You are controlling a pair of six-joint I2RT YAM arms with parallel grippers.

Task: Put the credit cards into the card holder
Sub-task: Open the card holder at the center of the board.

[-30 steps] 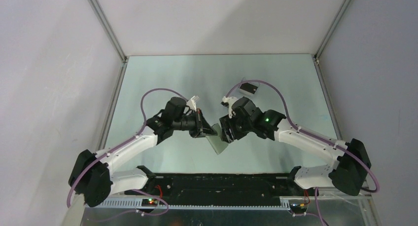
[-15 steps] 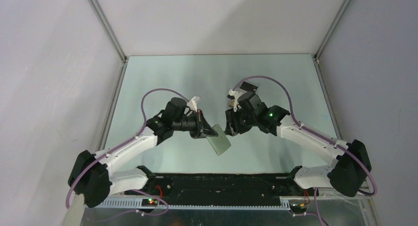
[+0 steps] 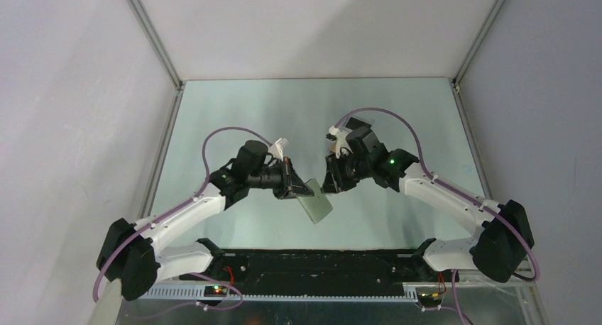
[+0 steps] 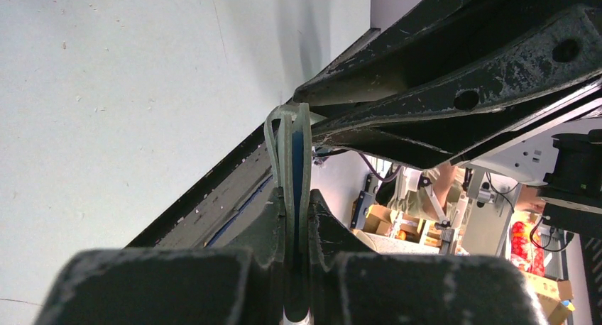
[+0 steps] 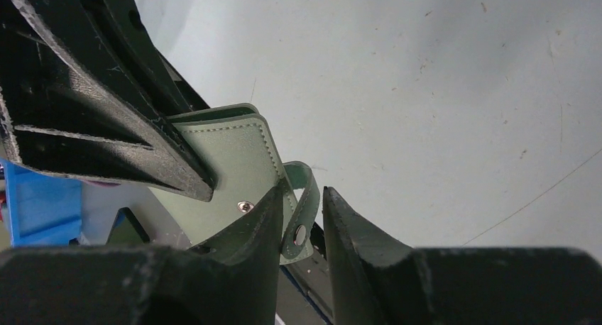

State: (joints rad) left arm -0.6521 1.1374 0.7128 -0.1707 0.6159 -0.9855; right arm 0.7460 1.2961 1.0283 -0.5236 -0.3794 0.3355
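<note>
Grey-green card holder (image 3: pixel 316 207) in left gripper (image 3: pixel 299 191) — snap tab (image 5: pixel 304 194) inside right gripper (image 5: pixel 301 213).

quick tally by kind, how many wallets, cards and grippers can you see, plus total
wallet: 1
grippers: 2 (left gripper, right gripper)
cards: at least 1 in view
total: at least 4

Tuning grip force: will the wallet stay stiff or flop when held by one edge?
Probably stiff: clamped at one edge by the left gripper, the wallet juts out flat. Its snap tab looks floppy, curling inside the right gripper.
</note>
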